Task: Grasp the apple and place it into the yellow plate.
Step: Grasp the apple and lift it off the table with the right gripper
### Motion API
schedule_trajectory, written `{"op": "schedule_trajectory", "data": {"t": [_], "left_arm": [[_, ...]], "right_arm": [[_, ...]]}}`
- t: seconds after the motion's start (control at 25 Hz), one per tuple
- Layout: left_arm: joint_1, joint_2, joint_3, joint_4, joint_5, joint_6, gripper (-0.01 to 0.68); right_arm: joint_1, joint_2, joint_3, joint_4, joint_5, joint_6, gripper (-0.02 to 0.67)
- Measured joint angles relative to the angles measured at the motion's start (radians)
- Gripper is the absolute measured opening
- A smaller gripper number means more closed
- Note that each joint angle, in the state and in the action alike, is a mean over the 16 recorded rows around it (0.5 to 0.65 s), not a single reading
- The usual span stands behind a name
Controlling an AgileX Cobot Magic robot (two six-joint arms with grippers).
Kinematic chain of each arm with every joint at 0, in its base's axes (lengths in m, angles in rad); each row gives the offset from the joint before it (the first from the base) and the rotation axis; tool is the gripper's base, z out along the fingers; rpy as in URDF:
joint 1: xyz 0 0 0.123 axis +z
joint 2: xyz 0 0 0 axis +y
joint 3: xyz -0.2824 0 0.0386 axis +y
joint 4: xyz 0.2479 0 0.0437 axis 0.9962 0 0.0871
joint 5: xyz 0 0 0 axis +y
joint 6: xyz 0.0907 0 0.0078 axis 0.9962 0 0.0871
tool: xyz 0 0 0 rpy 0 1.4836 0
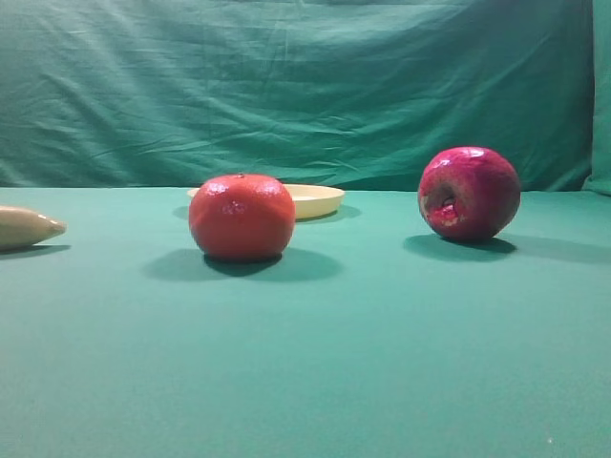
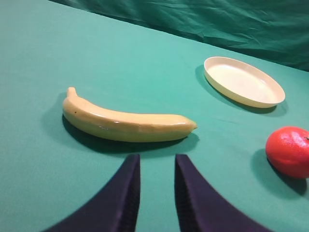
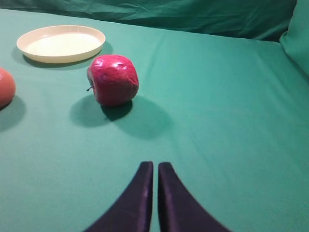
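Observation:
The apple (image 1: 469,193) is dark crimson and glossy, with a pale dented blemish facing the exterior view, and it rests on the green cloth at the right. In the right wrist view the apple (image 3: 113,79) lies ahead and left of my right gripper (image 3: 155,165), well apart from it; that gripper's dark fingers are shut with nothing between them. The yellow plate (image 1: 315,199) sits empty behind the orange-red fruit, and the right wrist view shows the plate (image 3: 61,43) beyond the apple. My left gripper (image 2: 156,162) hovers with a small gap between its fingers, holding nothing.
An orange-red round fruit (image 1: 242,217) stands left of centre, in front of the plate. A yellow banana (image 2: 125,124) lies just ahead of the left gripper; only the banana's tip (image 1: 27,227) shows at the exterior view's left edge. A green cloth backdrop (image 1: 305,86) closes the far side.

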Motion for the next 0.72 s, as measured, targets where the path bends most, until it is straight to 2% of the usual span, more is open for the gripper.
{"op": "schedule_trajectory", "data": {"t": [0.72], "left_arm": [[0.000,0.000,0.000,0.000,0.000,0.000,0.157]], "right_arm": [[0.000,0.000,0.000,-0.010,0.000,-0.008,0.000]]}}
